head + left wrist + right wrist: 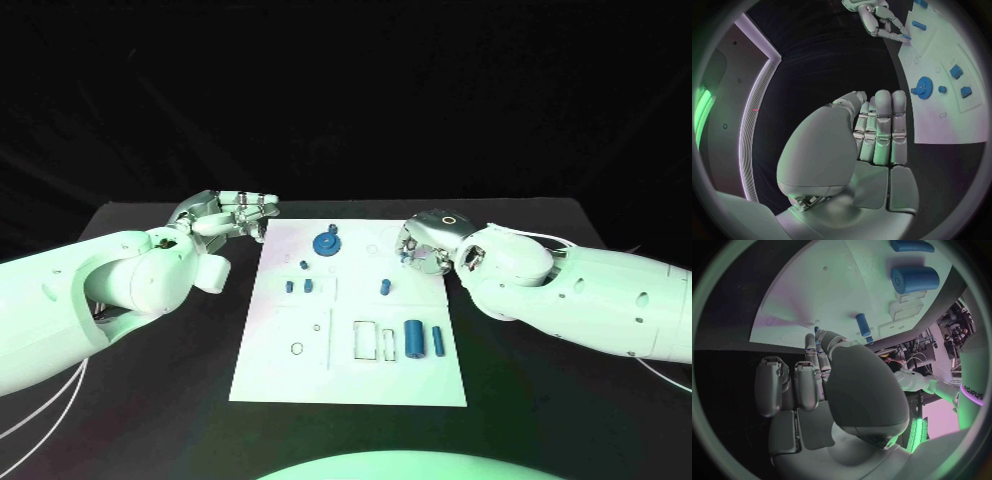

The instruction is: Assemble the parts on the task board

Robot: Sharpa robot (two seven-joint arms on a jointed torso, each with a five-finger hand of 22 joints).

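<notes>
With the right hand (pixel 428 243) at the task board (pixel 281 340)'s upper right edge, its fingers pinching a small blue part (pixel 385 287), and the left hand (pixel 228 214) empty, fingers together, it should pinch squarely.

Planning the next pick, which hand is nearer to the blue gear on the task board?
Left, narrowly. The left hand sits off the task board's far left corner, beside the blue gear. The right hand is over the board's right edge, slightly farther away.

Task board (pixel 361 380) white; parts blue, incl. gear (pixel 329 243) & big cylinder (pixel 414 338). Surface (pixel 159 400) black. Both arms white w/ silver hands, left hand (pixel 224 212), right hand (pixel 430 240).
</notes>
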